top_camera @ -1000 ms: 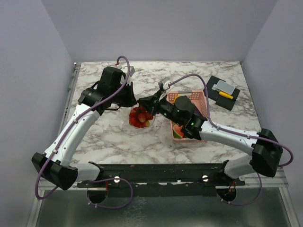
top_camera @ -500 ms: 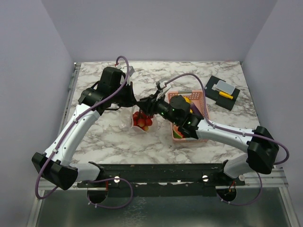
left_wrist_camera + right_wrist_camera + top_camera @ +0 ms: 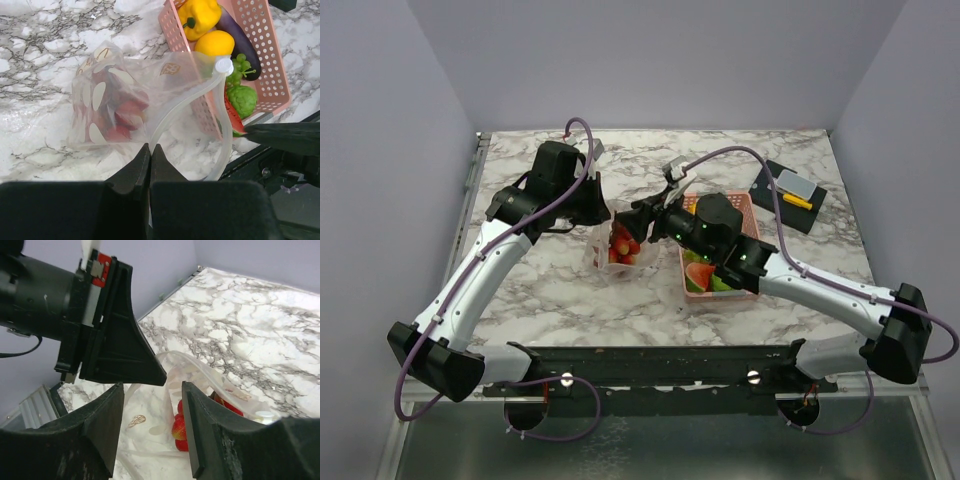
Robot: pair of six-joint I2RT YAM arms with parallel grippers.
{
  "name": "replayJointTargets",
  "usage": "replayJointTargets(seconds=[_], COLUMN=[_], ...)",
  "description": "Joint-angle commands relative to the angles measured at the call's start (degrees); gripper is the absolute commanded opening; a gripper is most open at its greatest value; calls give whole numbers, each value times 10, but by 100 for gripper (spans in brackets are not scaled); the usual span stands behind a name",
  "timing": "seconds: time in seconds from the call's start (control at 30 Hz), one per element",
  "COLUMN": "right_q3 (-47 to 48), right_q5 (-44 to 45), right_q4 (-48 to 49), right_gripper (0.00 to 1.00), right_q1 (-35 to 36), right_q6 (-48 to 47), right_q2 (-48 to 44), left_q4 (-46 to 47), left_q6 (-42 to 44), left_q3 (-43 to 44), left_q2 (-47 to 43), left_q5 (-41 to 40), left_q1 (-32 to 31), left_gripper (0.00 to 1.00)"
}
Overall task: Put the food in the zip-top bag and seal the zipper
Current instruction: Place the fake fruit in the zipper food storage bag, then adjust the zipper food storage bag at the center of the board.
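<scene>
Since the earlier frame, we note the right gripper (image 3: 152,390) shifted rightward, wide and empty, beside the zip-top bag (image 3: 110,100), which holds strawberries (image 3: 179,429) left of the basket (image 3: 272,60). Meanwhile the left gripper (image 3: 150,150) pinches its rim; should that slip, fruit spills.

There is one zip-top bag (image 3: 131,80), one pink basket (image 3: 274,60), one pepper (image 3: 202,15), one lemon (image 3: 214,44), one aubergine (image 3: 241,40), one watermelon slice (image 3: 231,117) (strawberries (image 3: 125,116) overlap, uncountable).

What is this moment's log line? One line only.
left gripper shut on zip-top bag edge | right gripper open at bag mouth | strawberries bagged | zipper unsealed | other food in pink basket
</scene>
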Motion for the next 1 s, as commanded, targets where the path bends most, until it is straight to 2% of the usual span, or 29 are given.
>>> replayJointTargets(seconds=[0.0,0.2,0.4,0.7,0.97], right_q3=[39,81,117,102,203], right_q5=[55,127,147,135,189], right_q4=[-106,-249,-382,-398,-438], right_gripper=[57,62,63,63,59], right_q1=[4,4,4,4,4], right_q6=[-7,27,80,143,130], right_q2=[-38,-44,-19,16,123], left_q4=[21,22,24,24,20], left_q6=[-6,-7,-8,-10,-11], left_q3=[-3,-5,-13,-16,-31], left_q2=[-9,-10,-14,-21,-34], left_q5=[-4,-8,-8,-6,-11], left_q1=[-2,-2,-2,-3,-2], left_gripper=[0,0,0,0,0])
